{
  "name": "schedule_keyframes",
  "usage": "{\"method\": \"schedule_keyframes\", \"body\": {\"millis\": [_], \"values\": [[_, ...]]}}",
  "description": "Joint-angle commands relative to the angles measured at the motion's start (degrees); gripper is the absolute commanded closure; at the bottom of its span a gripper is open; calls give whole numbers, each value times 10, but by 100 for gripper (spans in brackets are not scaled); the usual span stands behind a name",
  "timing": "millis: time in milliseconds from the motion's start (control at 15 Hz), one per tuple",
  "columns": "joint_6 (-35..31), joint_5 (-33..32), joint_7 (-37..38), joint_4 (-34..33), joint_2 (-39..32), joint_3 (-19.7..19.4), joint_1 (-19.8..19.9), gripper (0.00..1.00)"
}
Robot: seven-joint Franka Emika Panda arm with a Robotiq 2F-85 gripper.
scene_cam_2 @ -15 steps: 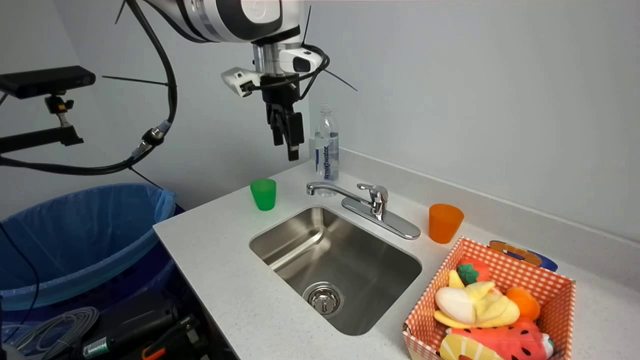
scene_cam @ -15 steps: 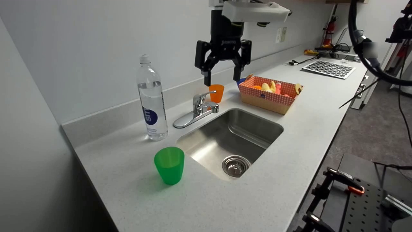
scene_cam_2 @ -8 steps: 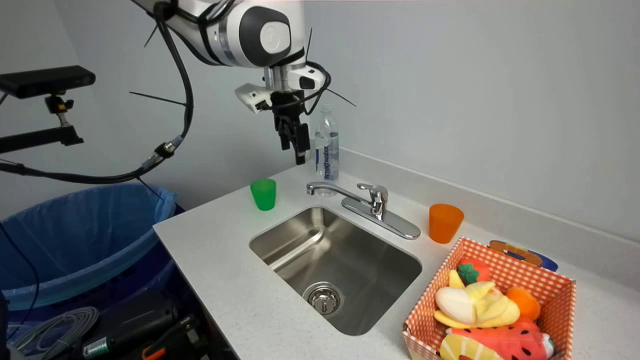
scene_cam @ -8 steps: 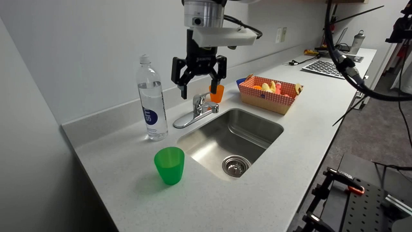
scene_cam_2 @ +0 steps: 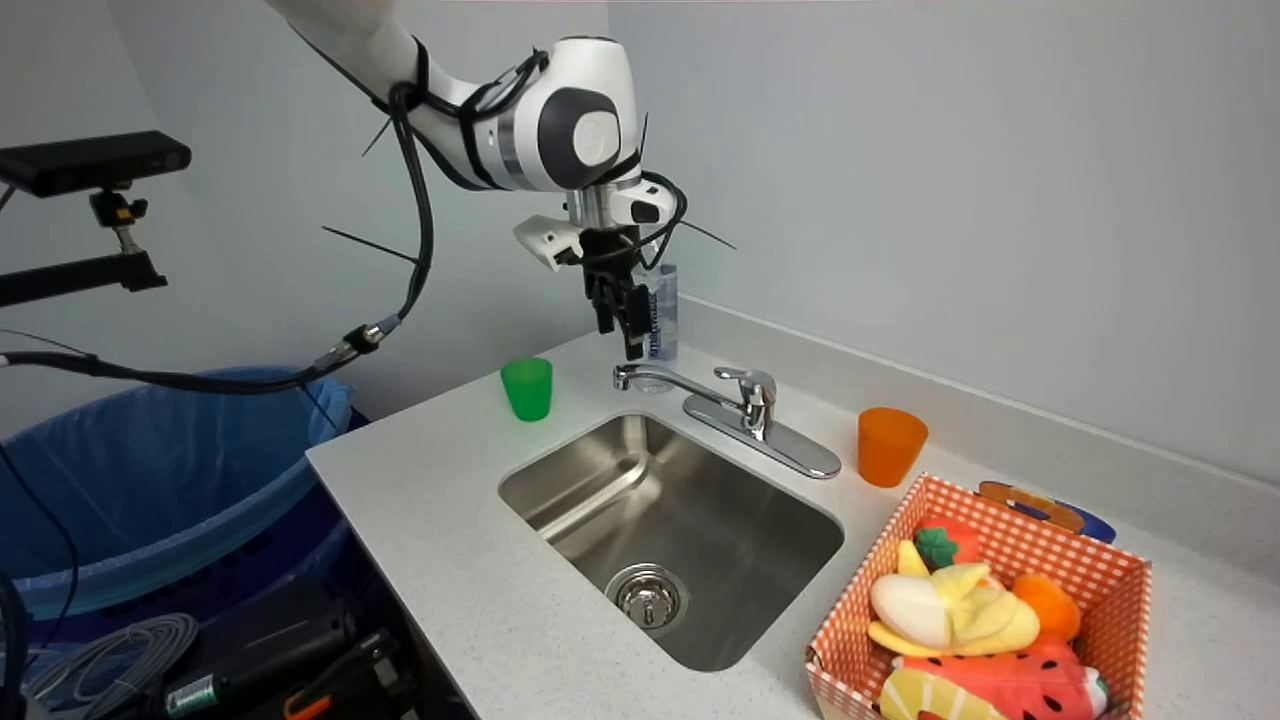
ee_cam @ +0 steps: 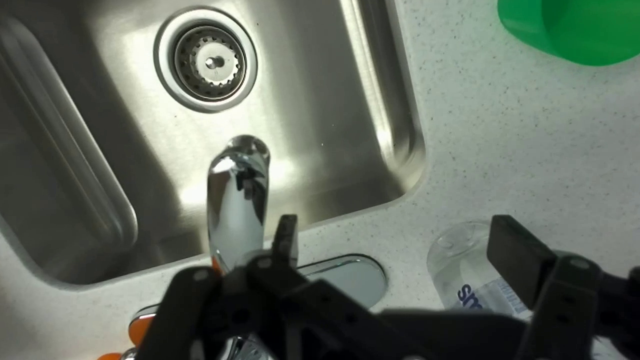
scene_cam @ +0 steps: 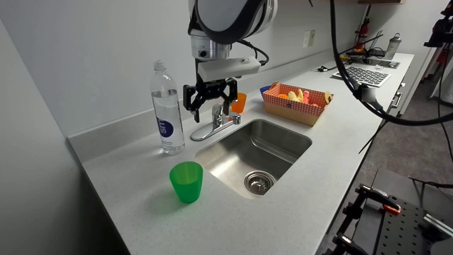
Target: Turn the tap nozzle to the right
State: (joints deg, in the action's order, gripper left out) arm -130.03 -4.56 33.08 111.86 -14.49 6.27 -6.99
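Observation:
The chrome tap nozzle shows in both exterior views. Its slim spout reaches over the sink; the lever handle sits above its base. In an exterior view my gripper partly covers the handle. In the wrist view the spout points up over the sink, just left of one finger, and its base is hidden behind the gripper. My gripper is open and empty, pointing down, above the spout's bottle side. I see no sure contact with the tap.
A clear water bottle stands close by and shows behind the other finger in the wrist view. A green cup, an orange cup and a checked basket of toy food surround the steel sink. A wall stands behind.
My gripper has moved down and toward the tap and bottle: leftward in one of the exterior pictures, rightward in another. It stays open. The tap, bottle and cups have not moved.

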Motion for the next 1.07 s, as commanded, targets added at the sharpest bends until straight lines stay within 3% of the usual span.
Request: {"method": "schedule_keyframes", "body": {"millis": [0, 467, 600, 1000], "values": [[-2, -12, 12, -34, -27, -22, -19, 35], [11, -14, 3, -34, -22, -42, -16, 88], [18, -18, -2, -27, -16, -50, -13, 100], [55, -13, -28, -11, -6, -63, -5, 100]]}}
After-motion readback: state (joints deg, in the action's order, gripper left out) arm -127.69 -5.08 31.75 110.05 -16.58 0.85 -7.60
